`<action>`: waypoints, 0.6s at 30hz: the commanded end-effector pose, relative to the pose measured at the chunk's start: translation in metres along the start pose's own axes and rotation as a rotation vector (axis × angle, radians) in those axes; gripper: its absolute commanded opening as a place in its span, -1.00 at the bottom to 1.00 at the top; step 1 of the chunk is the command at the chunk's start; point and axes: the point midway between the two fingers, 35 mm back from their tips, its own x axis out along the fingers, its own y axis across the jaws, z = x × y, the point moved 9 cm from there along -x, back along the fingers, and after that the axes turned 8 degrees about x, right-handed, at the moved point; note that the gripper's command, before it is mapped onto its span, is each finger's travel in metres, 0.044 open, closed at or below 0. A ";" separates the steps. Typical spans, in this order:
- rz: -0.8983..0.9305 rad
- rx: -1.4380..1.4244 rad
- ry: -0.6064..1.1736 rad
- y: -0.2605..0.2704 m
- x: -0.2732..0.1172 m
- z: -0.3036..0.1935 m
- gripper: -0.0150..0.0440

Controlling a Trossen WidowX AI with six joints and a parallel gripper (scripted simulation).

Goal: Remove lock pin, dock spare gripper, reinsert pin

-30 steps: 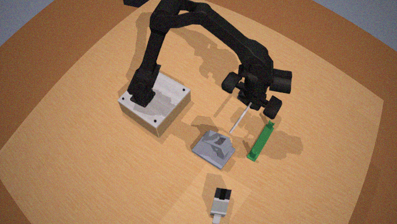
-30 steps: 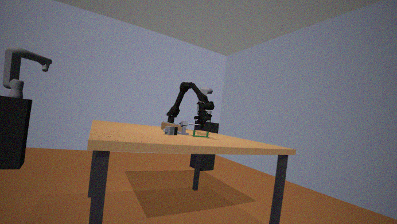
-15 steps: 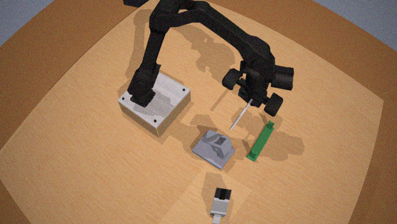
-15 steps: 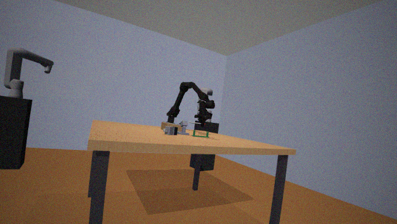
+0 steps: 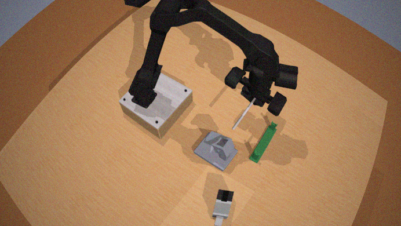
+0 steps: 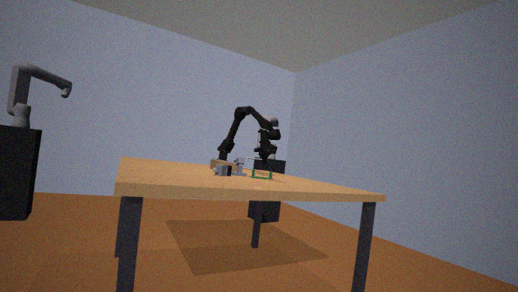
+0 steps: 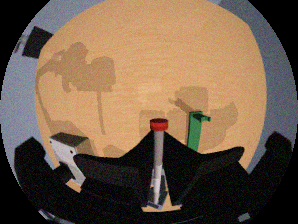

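My gripper [image 5: 256, 100] [image 6: 265, 159] [image 7: 156, 132] is shut on the lock pin, a thin grey rod [image 5: 243, 114] [image 6: 254, 158] with a red head [image 7: 159, 124]. The pin is held roughly level in the air. Its free end points toward the mount, clear of it. The grey mount [image 5: 206, 152] [image 6: 239, 168] stands on the table with its socket empty. The spare gripper [image 5: 222, 208] [image 6: 223, 170], grey with black jaws, lies on the table beyond the mount, apart from it.
A green cradle [image 5: 263, 143] [image 6: 262, 177] [image 7: 195, 135] with upright ends stands beside the mount, below and near my gripper. The arm's pale base block [image 5: 174, 99] [image 7: 66, 150] stands on the mount's other side. Another arm [image 6: 22, 90] stands far off on a black pedestal.
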 end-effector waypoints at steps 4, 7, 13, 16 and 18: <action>0.002 -0.006 0.001 -0.013 -0.002 0.009 -0.49; 0.002 -0.009 0.001 -0.021 -0.003 0.015 -0.49; 0.001 -0.016 0.000 -0.036 -0.005 0.026 -0.49; 0.001 -0.019 0.000 -0.044 -0.005 0.031 -0.49; 0.000 -0.022 0.000 -0.049 -0.006 0.034 -0.49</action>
